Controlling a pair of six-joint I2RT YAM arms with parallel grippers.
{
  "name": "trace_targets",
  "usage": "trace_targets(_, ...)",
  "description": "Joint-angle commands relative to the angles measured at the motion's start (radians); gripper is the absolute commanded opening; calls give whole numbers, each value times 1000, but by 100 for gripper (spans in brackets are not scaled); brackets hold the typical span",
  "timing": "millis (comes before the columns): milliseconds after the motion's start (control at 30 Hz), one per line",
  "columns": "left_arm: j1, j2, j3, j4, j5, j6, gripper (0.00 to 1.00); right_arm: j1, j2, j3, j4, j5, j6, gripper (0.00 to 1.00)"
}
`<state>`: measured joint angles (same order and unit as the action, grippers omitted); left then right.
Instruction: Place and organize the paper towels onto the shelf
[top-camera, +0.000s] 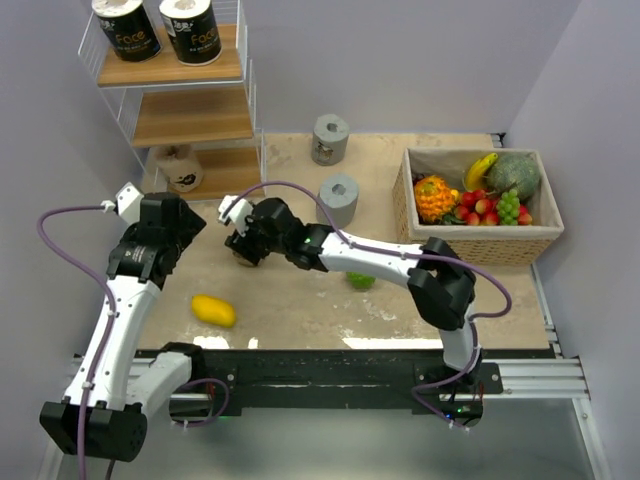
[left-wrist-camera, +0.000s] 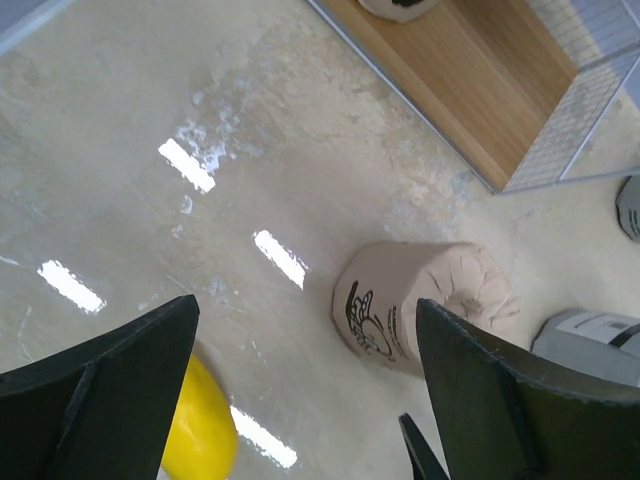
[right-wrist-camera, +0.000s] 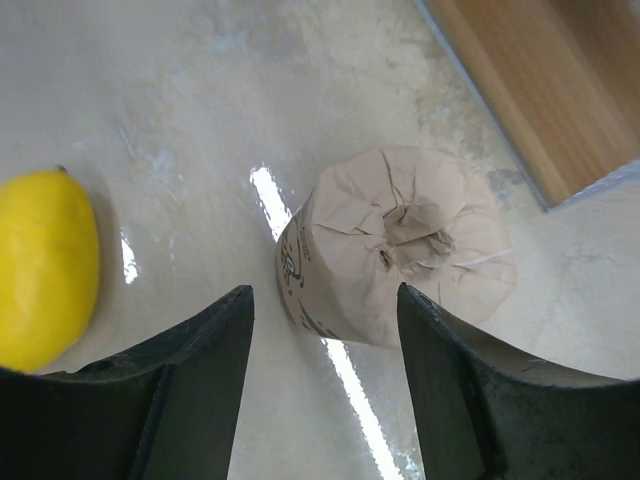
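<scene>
One tan paper towel roll (right-wrist-camera: 395, 245) stands upright on the desk (top-camera: 300, 310), just in front of the shelf (top-camera: 195, 115), with its crumpled end turned toward the right wrist camera. The right claw (right-wrist-camera: 322, 300) hangs over it, released. Its two fingers are spread to either side of the roll, and a strip of bare desk shows between the left finger (right-wrist-camera: 200, 380) and the wrapper.

The second tan roll (top-camera: 180, 168) sits on the lowest board of the shelf. The two black rolls (top-camera: 125, 28) (top-camera: 190, 28) stand side by side on the top board. The two grey rolls (top-camera: 330, 138) (top-camera: 338, 198) stand upright on the desk to the right of the shelf, one behind the other.

The left claw (left-wrist-camera: 307, 308) hovers over the desk to the left of the right claw. It is spread wide and holds nothing.

A yellow fruit (top-camera: 213, 310) lies on the desk nearer the arm bases. A green fruit (top-camera: 361, 281) shows partly under the right arm. A wicker basket (top-camera: 480, 245) of mixed fruit stands at the right edge of the desk.
</scene>
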<state>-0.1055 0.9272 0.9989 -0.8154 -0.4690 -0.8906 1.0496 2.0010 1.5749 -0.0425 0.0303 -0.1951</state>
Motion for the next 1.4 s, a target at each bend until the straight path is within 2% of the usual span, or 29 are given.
trace_targets(0, -2, 10, 35, -1, 114, -24, 95, 7, -209, -59, 174, -12, 94, 66)
trace_targets(200, -8, 4, -35, 163, 251, -5, 93, 6, -320, -102, 112, 51, 187, 69)
trace_targets(433, -123, 123, -66, 185, 227, -77, 90, 6, -590, -401, 75, 203, 428, 69)
trace_targets(633, -146, 206, -94, 285, 233, -90, 86, 6, -786, -619, 52, 207, 558, 69)
trace_targets(900, -157, 326, -89, 334, 302, -114, 80, 7, -938, -674, -42, 296, 540, 70)
trace_targets(1100, -180, 343, -126, 354, 279, -143, 72, 6, -1010, -704, -68, 342, 522, 70)
trace_targets(1367, -180, 384, -135, 341, 237, -153, 67, 7, -1056, -717, -77, 373, 510, 70)
